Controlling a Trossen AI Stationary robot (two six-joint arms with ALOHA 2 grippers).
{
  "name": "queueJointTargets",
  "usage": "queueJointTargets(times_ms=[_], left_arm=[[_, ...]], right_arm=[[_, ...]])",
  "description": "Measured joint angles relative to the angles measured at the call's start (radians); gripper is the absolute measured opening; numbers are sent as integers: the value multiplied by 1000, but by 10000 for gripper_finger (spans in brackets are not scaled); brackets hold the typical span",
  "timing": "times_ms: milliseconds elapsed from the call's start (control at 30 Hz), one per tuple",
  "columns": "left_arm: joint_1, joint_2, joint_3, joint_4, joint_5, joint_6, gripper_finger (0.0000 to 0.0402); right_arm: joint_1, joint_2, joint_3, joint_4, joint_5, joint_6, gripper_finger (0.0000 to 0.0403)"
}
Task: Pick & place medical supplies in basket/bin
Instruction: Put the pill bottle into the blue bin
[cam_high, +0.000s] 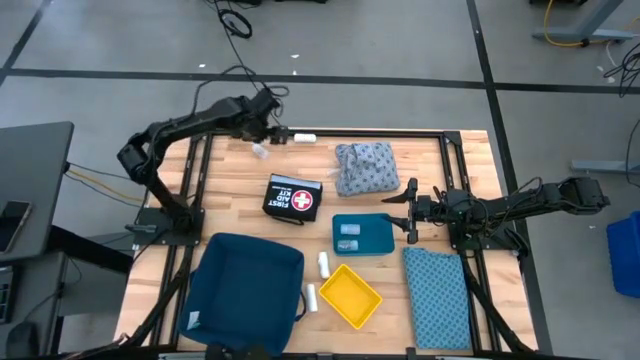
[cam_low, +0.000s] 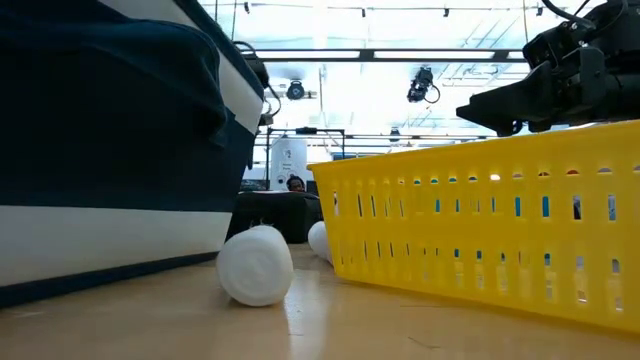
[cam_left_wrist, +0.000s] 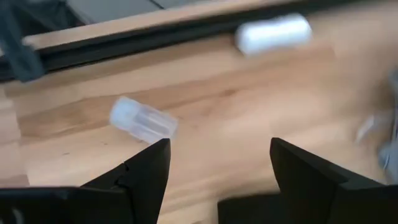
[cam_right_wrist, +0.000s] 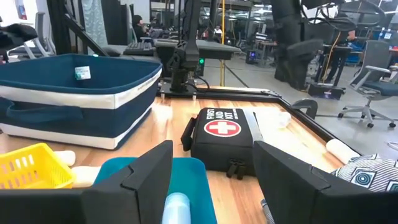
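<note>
My left gripper (cam_high: 272, 134) is open at the table's far edge, well above the wood. A small clear vial (cam_left_wrist: 143, 118) lies on its side slightly beyond its fingertips, also seen as the vial (cam_high: 260, 150) from above. A short white roll (cam_left_wrist: 273, 32) lies farther off by the black frame rail. My right gripper (cam_high: 410, 211) is open, hovering at the right end of the teal tray (cam_high: 362, 235), which holds vials (cam_right_wrist: 176, 205). The grey-blue cloth bundle (cam_high: 365, 167) sits far of the tray. The flat blue cloth (cam_high: 437, 297) lies near right. Two white rolls (cam_high: 324, 263) (cam_high: 311, 297) lie beside the yellow basket (cam_high: 349, 296).
A black first aid kit (cam_high: 294, 197) stands mid-table, left of the tray. A large navy basket (cam_high: 245, 290) fills the near left. In the low view a white roll (cam_low: 255, 265) lies between the navy basket (cam_low: 100, 140) and the yellow basket (cam_low: 500, 230). Black frame rails edge the table.
</note>
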Motion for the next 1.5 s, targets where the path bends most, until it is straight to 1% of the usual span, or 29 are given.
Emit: queueJointTargets(times_ms=[133, 233, 333, 467, 600, 833, 1033, 1167, 1300, 1367, 1400, 1433, 1500], left_arm=[[30, 0, 0, 34, 26, -93, 261], [30, 0, 0, 63, 27, -95, 261], [37, 5, 0, 62, 65, -95, 261], [51, 36, 0, -18, 129, -147, 260], [47, 71, -12, -40, 185, -193, 256], [40, 123, -12, -49, 158, -254, 253], [41, 127, -12, -51, 112, -298, 252], [50, 127, -12, -49, 111, -311, 252], [51, 127, -12, -51, 115, -365, 252], [52, 127, -12, -51, 147, -396, 252], [55, 127, -12, -48, 186, -393, 252], [62, 127, -9, -47, 244, -360, 252], [84, 127, 5, -47, 377, -232, 252]], right_arm=[[0, 0, 0, 0, 0, 0, 233], [0, 0, 0, 0, 0, 0, 233], [0, 0, 0, 0, 0, 0, 233], [0, 0, 0, -1, 0, -1, 233], [0, 0, 0, -14, 0, -1, 233], [1, 0, 0, -20, 0, 5, 233], [1, 0, 0, -22, 0, 4, 233], [1, 0, 0, -23, 0, -1, 233], [1, 0, 0, -23, 0, -2, 233], [1, 0, 0, -23, 0, -3, 233], [1, 0, 0, -23, 0, -4, 233], [1, 0, 0, -23, 0, -5, 233], [1, 0, 0, -26, 0, -6, 233]])
